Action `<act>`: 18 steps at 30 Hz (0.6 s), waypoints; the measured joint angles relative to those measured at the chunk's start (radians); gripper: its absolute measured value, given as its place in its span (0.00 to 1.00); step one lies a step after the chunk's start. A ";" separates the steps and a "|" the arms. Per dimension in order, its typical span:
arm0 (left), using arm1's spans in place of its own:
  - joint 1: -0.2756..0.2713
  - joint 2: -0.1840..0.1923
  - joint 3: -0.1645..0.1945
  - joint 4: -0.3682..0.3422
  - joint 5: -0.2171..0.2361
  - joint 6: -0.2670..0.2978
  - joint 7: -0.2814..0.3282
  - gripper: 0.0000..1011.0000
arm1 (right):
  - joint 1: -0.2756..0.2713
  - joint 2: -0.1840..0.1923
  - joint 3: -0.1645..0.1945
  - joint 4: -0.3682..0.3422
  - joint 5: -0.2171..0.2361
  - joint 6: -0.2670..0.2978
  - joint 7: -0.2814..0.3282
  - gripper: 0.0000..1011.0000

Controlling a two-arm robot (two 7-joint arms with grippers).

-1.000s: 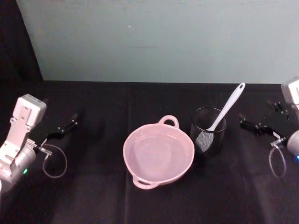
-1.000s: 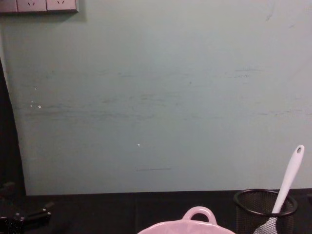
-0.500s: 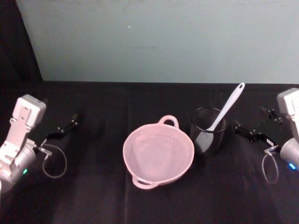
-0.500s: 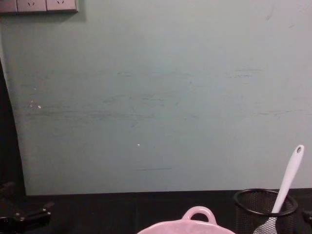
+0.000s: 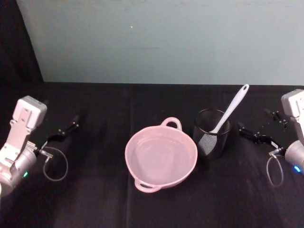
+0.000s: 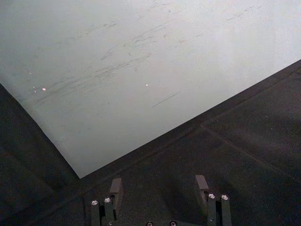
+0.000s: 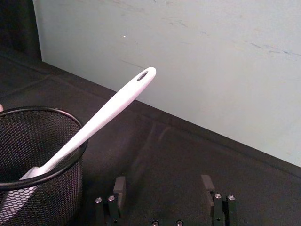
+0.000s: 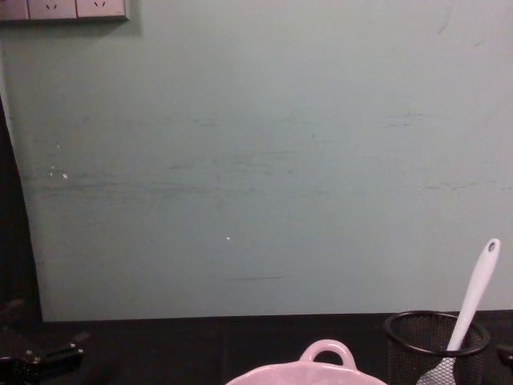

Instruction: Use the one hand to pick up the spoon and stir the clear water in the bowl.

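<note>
**Mia:** Where is the spoon (image 5: 231,110)?

**Ben:** It stands in the black mesh cup (image 5: 211,139). Its flat end is down at the bottom of the cup. Its long handle leans on the rim and points up and away toward the wall (image 5: 156,42). Nothing is holding it.

**Mia:** And the bowl (image 5: 160,156)?

**Ben:** The pink bowl sits just beside the cup, on the robot's left of it, in the middle of the black table (image 5: 95,199). There is clear water in it. The water looks still.

**Mia:** So how much is done?

**Ben:** I think nothing yet. The spoon has to be grabbed, lifted out of the cup, put in the water and moved around. All of that is left.

**Mia:** Which hand will do it?

**Ben:** Most likely the right gripper (image 5: 256,135). It hangs near the cup, on the robot's right side of it, not touching anything. Its two fingers (image 7: 119,187) are spread wide apart with nothing between them.

**Mia:** And the other one?

**Ben:** The left gripper (image 5: 64,132) is far off on the left side of the table. Its fingers (image 6: 115,188) are spread apart too, and it holds nothing.

**Mia:** Did anything change from a second ago?

**Ben:** Yes. The right gripper has come in closer to the cup. The left gripper, the spoon, the cup and the bowl are all where they were.
</note>
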 joint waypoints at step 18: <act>0.000 0.000 0.000 0.000 0.000 0.000 0.000 0.99 | -0.001 -0.001 0.002 0.002 0.006 -0.006 0.001 0.99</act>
